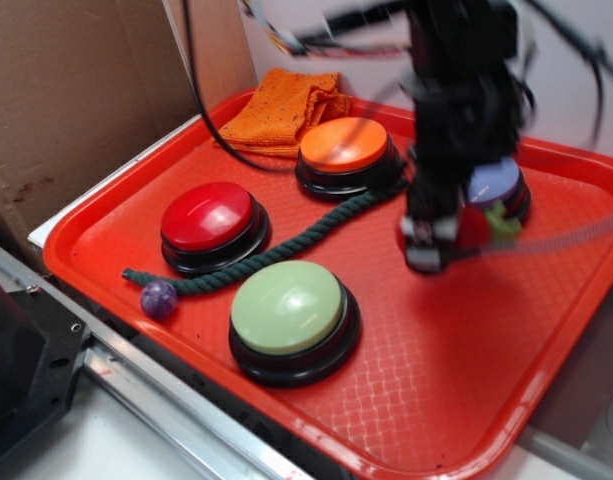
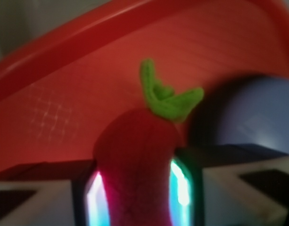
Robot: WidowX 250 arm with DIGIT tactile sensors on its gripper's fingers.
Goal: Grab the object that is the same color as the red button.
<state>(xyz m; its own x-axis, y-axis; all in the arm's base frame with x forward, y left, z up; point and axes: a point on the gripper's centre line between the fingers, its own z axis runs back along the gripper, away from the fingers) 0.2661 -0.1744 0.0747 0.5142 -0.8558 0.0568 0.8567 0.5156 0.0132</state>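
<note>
The red plush toy with a light green leafy top sits squeezed between my two lit fingers in the wrist view. In the exterior view my gripper is shut on the toy, held just above the red tray beside the purple button. The red dome button on its black base stands at the tray's left, apart from my gripper.
An orange button, a pale green button, a dark green rope and a small purple ball lie on the tray. An orange cloth is at the back. Cardboard stands at left.
</note>
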